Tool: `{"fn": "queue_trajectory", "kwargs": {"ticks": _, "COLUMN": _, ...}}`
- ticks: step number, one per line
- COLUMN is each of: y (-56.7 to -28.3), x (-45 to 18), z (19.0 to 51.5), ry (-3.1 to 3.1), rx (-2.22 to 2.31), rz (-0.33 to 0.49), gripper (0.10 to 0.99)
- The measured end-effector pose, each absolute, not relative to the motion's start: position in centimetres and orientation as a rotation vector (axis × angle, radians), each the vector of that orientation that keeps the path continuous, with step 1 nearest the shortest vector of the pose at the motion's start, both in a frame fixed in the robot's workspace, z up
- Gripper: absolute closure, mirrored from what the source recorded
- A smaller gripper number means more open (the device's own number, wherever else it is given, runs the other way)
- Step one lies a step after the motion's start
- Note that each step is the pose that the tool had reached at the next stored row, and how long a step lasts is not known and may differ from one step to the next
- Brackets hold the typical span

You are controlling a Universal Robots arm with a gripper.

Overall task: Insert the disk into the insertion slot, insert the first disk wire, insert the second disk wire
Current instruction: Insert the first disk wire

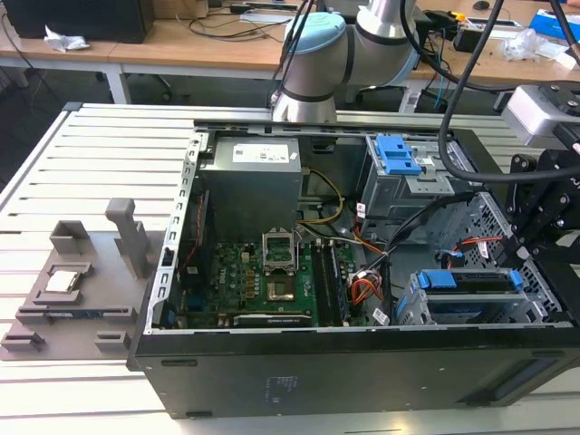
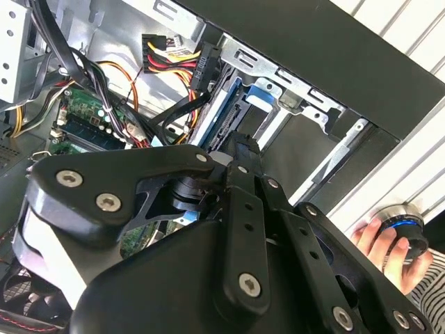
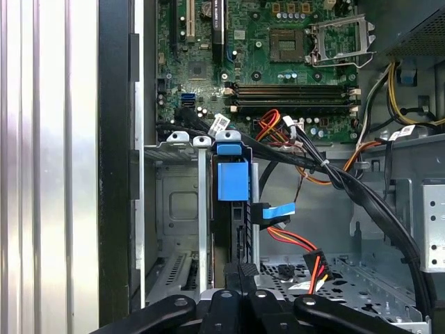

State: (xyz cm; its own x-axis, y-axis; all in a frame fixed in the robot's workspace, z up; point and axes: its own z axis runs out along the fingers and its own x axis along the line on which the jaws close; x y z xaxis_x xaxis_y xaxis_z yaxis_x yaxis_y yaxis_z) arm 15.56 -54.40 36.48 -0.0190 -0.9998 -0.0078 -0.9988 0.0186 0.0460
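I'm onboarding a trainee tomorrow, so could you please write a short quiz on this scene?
1. True or false: the disk sits in the insertion slot.
2. The disk's plastic carrier is: A red, B blue, C yellow.
3. What colour is the motherboard?
Key: 1 true; 2 B; 3 green.

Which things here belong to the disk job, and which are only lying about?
Job: disk, sitting in the insertion slot; blue-tabbed connector and red-yellow-black cable beside it, probably its wires; gripper near the disk.
Lying about: grey tray with a chip, outside the case; taller bay with blue latch; motherboard.
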Motion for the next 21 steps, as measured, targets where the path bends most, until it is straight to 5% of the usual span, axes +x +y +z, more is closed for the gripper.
{"fn": "queue_trajectory", "kwargs": {"ticks": 6, "y": -54.4, "x": 15.56, "z": 36.49, "ry": -2.223, "rx": 2.181, "rz": -0.059, "gripper": 0.973}}
{"fn": "queue_trajectory", "kwargs": {"ticks": 11, "y": -54.4, "x": 15.56, "z": 36.48, "ry": -2.223, "rx": 2.181, "rz": -0.059, "gripper": 0.725}}
{"fn": "queue_trajectory", "kwargs": {"ticks": 21, "y": -54.33, "x": 15.56, "z": 36.49, "ry": -2.054, "rx": 2.338, "rz": -0.056, "gripper": 0.725}}
